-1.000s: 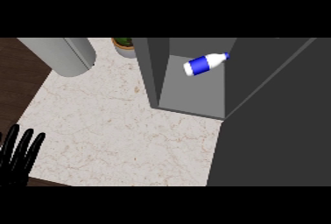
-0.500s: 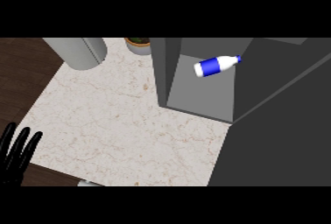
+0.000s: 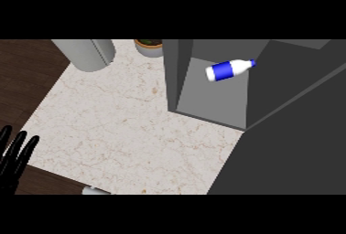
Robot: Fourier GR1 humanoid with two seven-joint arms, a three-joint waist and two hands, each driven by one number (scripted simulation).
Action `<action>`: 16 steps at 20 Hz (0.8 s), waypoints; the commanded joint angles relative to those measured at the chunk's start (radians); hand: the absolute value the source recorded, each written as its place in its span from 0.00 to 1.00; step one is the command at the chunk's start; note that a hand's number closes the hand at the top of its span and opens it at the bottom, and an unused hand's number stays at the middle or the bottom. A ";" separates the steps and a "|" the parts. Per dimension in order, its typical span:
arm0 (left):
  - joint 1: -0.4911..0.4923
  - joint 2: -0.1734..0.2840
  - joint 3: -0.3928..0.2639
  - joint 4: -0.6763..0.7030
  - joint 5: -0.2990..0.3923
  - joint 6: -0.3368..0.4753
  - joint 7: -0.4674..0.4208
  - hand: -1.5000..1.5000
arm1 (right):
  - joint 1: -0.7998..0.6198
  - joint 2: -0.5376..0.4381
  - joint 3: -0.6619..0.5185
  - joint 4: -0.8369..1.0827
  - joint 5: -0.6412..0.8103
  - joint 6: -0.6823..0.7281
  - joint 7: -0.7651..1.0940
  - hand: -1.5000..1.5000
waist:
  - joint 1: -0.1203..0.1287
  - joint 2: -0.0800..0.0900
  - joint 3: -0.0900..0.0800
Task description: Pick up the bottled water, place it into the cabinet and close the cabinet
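The bottled water (image 3: pixel 228 70), white with a blue label, lies on its side inside the open grey cabinet (image 3: pixel 209 98) at the upper right of the head view. A large dark grey panel (image 3: pixel 290 146), the cabinet's door, fills the right and lower right. My left hand (image 3: pixel 13 160) rests at the lower left edge, fingers straight and pointing up, far from the bottle and holding nothing. No right hand shows in the view.
A grey cylinder (image 3: pixel 84 54) stands at the counter's back left corner. A small potted plant (image 3: pixel 150 45) sits beside the cabinet's left wall. The marbled counter top (image 3: pixel 128 132) borders dark wood floor on the left. A small grey object (image 3: pixel 94 190) peeks in at the bottom edge.
The whole view has shifted: cabinet, bottle and counter sit further right in frame. The left hand stays at the lower left edge. The bottle remains lying in the cabinet.
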 commanded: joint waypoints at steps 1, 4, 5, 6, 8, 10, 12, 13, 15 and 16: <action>-0.008 0.023 0.023 0.006 0.013 -0.013 0.011 0.00 | -0.081 0.002 0.120 -0.007 0.034 0.030 0.111 1.00 | -0.005 0.000 -0.002; -0.005 0.023 0.019 0.003 0.017 -0.024 0.012 0.00 | -0.115 0.018 0.115 0.001 0.020 0.017 0.126 1.00 | -0.008 0.001 -0.001; -0.004 0.013 0.020 0.007 0.021 -0.023 0.004 0.00 | -0.121 0.027 0.112 0.000 0.013 0.010 0.124 1.00 | -0.005 0.002 -0.003; -0.001 0.019 0.022 0.007 0.016 -0.023 0.007 0.00 | -0.129 0.034 0.109 0.009 0.006 0.005 0.128 1.00 | -0.002 0.004 -0.001; -0.015 0.010 0.030 0.007 0.027 -0.023 0.000 0.00 | -0.127 0.049 0.116 0.024 -0.011 -0.002 0.130 1.00 | -0.011 0.011 -0.002; -0.008 0.023 0.032 0.013 0.026 -0.029 0.009 0.00 | -0.124 0.057 0.113 0.033 -0.023 -0.007 0.137 1.00 | -0.007 0.016 -0.002; -0.002 0.020 0.033 0.023 0.029 -0.043 0.002 0.00 | -0.106 0.064 0.131 0.050 -0.057 -0.003 0.135 1.00 | 0.003 0.025 -0.003; -0.020 0.020 0.036 0.019 0.033 -0.039 0.006 0.00 | -0.111 0.059 0.135 0.061 -0.072 0.010 0.137 1.00 | -0.003 0.034 -0.001; -0.018 0.032 0.044 0.014 0.028 -0.046 0.006 0.00 | -0.109 0.064 0.153 0.072 -0.108 0.023 0.125 1.00 | 0.024 0.036 0.002; -0.021 0.028 0.041 0.016 0.031 -0.045 0.008 0.00 | -0.107 0.058 0.158 0.075 -0.118 0.033 0.124 1.00 | 0.029 0.041 0.000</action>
